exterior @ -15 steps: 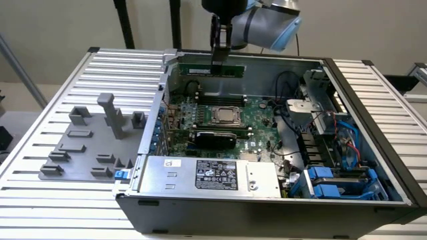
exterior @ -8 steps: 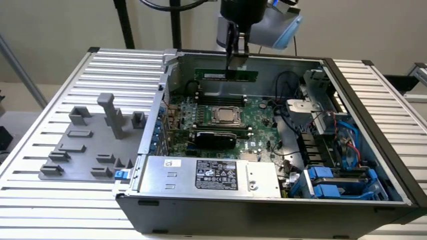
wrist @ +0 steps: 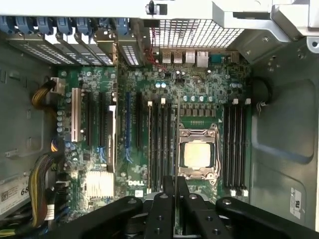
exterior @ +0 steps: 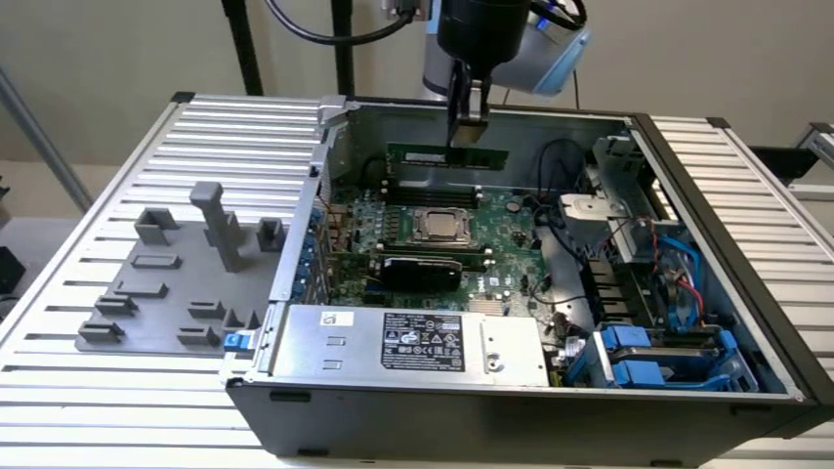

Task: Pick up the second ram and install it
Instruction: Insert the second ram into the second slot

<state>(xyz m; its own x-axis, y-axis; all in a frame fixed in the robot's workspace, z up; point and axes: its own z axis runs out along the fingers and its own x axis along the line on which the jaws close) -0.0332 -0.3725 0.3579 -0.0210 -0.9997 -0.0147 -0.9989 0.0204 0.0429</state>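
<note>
Now, hand (exterior: pixel 470 125) gripping second ram (exterior: pixel 428 154), inside case (exterior: pixel 521 430).

Case (exterior: pixel 521 430) is open on top, so entry from above is free over the board (exterior: pixel 509 234). The gripper (exterior: pixel 470 137), clamped on the ram (exterior: pixel 443 156), hangs above the far slots (exterior: pixel 437 191), close to the back wall (tight there). PSU (exterior: pixel 404 340) blocks the near edge. Drive cage (exterior: pixel 626 195) and cables (exterior: pixel 561 161) crowd the exterior view's right. Socket (exterior: pixel 440 227) sits low between slot banks. Outside the case, a grey fixture (exterior: pixel 170 283) stands on the table (exterior: pixel 769 215) at the exterior view's left.
</note>
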